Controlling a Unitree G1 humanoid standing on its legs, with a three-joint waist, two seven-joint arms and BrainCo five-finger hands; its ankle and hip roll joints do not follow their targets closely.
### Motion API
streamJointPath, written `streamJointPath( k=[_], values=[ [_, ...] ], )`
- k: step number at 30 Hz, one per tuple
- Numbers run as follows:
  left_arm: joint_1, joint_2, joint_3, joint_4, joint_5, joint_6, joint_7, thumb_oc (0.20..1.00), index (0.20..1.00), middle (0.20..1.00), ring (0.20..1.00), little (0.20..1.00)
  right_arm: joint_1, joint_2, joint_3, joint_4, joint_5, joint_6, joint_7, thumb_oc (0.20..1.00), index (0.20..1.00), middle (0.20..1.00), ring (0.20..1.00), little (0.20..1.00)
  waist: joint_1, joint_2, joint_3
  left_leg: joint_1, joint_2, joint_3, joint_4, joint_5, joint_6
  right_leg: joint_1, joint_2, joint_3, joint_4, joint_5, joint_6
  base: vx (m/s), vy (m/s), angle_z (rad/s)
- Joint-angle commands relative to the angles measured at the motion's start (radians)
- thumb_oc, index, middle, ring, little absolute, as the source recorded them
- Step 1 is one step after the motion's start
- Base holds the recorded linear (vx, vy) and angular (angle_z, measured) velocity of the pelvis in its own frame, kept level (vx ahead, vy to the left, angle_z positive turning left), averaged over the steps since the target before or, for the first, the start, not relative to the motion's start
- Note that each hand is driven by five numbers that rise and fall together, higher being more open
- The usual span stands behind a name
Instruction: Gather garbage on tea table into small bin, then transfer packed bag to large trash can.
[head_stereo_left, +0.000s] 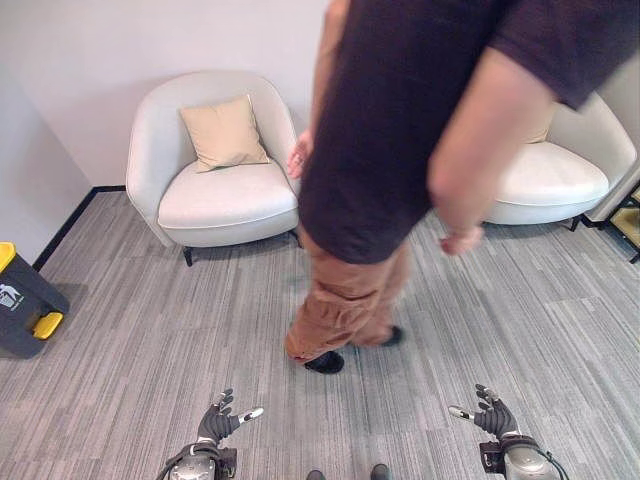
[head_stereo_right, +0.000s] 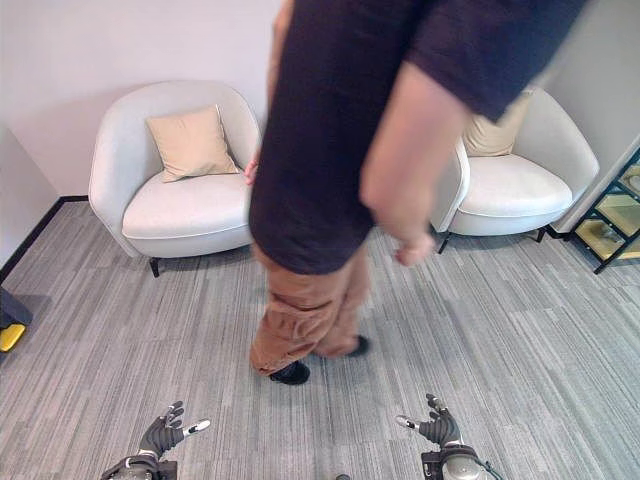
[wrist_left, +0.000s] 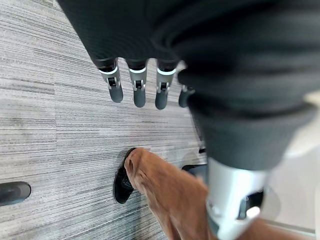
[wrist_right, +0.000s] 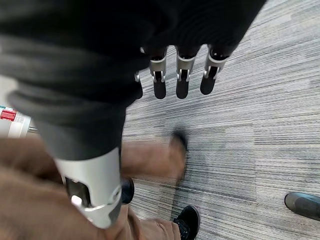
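Person (head_stereo_left: 400, 150) blocks the middle, head cut off.
Left hand (head_stereo_left: 222, 418) and right hand (head_stereo_left: 490, 413) hang low, fingers spread, empty; large trash can (head_stereo_left: 25, 300) sits far left, half cropped.

Each hand, left hand (head_stereo_left: 222, 420) and right hand (head_stereo_left: 492, 416), has a dark ribbed cover over its back and wrist, with silver fingers (wrist_left: 138, 86) ending in dark tips beyond the cover. The thumb (wrist_left: 233, 200) is a silver-grey cylinder set apart from the finger row, carrying a dark recessed slot.
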Motion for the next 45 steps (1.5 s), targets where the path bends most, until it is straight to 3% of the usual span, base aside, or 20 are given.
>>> streamJointPath(
  k=[1, 16, 24, 29, 34, 38, 41, 43, 45],
  values=[
    [-0.069, 0.024, -0.022, 0.006, -0.026, -0.023, 0.004, 1.0, 1.0, 1.0, 1.0, 1.0, -0.052, -0.015, -0.002, 0.013, 0.044, -0.027, -0.006, 1.0, 1.0, 1.0, 1.0, 1.0, 0.0, -0.028, 0.008, 0.023, 0.029, 0.014, 0.026, -0.108, -0.06, 0.057, -0.053, 0.004, 0.002, -0.131, 0.078, 0.0, 0.0, 0.0],
    [-0.064, 0.034, -0.001, 0.001, -0.038, -0.025, 0.018, 1.0, 1.0, 1.0, 1.0, 1.0, -0.071, -0.008, -0.023, 0.021, 0.065, -0.016, -0.013, 1.0, 1.0, 1.0, 1.0, 1.0, 0.007, -0.035, 0.021, -0.027, 0.013, 0.021, 0.098, -0.145, -0.041, 0.018, -0.071, 0.024, 0.044, -0.13, 0.089, 0.0, 0.023, -0.04],
    [-0.068, 0.056, 0.017, -0.01, -0.047, -0.031, 0.025, 1.0, 1.0, 1.0, 1.0, 1.0, -0.115, -0.01, -0.03, 0.036, 0.081, -0.005, -0.019, 1.0, 1.0, 1.0, 1.0, 1.0, 0.021, -0.039, 0.055, -0.095, -0.018, 0.015, 0.18, -0.192, -0.01, -0.12, -0.076, 0.063, 0.204, -0.135, 0.12, 0.0, 0.096, -0.21],
    [-0.067, 0.055, 0.028, -0.016, -0.059, -0.036, 0.034, 1.0, 1.0, 1.0, 1.0, 1.0, -0.145, -0.018, -0.019, 0.023, 0.067, -0.001, -0.027, 1.0, 1.0, 1.0, 1.0, 1.0, 0.025, -0.036, 0.07, -0.049, -0.011, 0.068, 0.157, -0.216, -0.012, -0.198, -0.101, -0.028, 0.162, -0.065, 0.135, 0.09, -0.006, -0.53],
    [-0.079, 0.049, 0.024, -0.005, -0.055, -0.04, 0.036, 1.0, 1.0, 1.0, 1.0, 1.0, -0.133, -0.034, -0.027, -0.02, 0.052, -0.002, -0.03, 1.0, 1.0, 1.0, 1.0, 1.0, -0.004, -0.021, 0.095, 0.034, 0.0, 0.078, 0.141, -0.238, -0.028, -0.283, -0.119, -0.153, 0.132, -0.026, 0.136, 0.2, -0.084, -0.31],
    [-0.078, 0.034, 0.004, -0.012, -0.035, -0.043, 0.028, 1.0, 1.0, 1.0, 1.0, 1.0, -0.095, -0.044, -0.05, -0.05, 0.05, -0.012, -0.034, 1.0, 1.0, 1.0, 1.0, 1.0, -0.027, -0.02, 0.082, 0.073, -0.002, 0.044, 0.153, -0.272, -0.047, -0.26, -0.111, -0.119, 0.129, -0.022, 0.117, 0.26, -0.168, 0.37],
    [-0.08, 0.015, -0.011, -0.01, -0.04, -0.038, 0.02, 1.0, 1.0, 1.0, 1.0, 1.0, -0.094, -0.051, -0.055, -0.047, 0.058, -0.021, -0.031, 1.0, 1.0, 1.0, 1.0, 1.0, -0.038, 0.003, 0.067, 0.072, 0.044, 0.031, 0.198, -0.219, -0.096, -0.227, -0.089, -0.132, 0.11, -0.032, 0.091, 0.22, -0.21, 0.5],
    [-0.09, 0.004, -0.027, -0.014, -0.046, -0.032, 0.009, 1.0, 1.0, 1.0, 1.0, 1.0, -0.079, -0.053, -0.055, -0.063, 0.074, -0.032, -0.024, 1.0, 1.0, 1.0, 1.0, 1.0, -0.047, 0.006, 0.066, 0.016, 0.095, 0.047, 0.333, -0.132, -0.14, -0.166, -0.066, -0.146, 0.073, -0.066, 0.056, 0.24, -0.306, -0.03],
    [-0.1, -0.002, -0.039, -0.01, -0.048, -0.027, 0.005, 1.0, 1.0, 1.0, 1.0, 1.0, -0.075, -0.059, -0.051, -0.059, 0.075, -0.03, -0.026, 1.0, 1.0, 1.0, 1.0, 1.0, -0.046, 0.0, 0.074, -0.026, 0.115, 0.046, 0.418, -0.086, -0.147, -0.121, -0.047, -0.142, 0.05, -0.091, 0.032, 0.2, -0.23, 0.3]
  ],
)
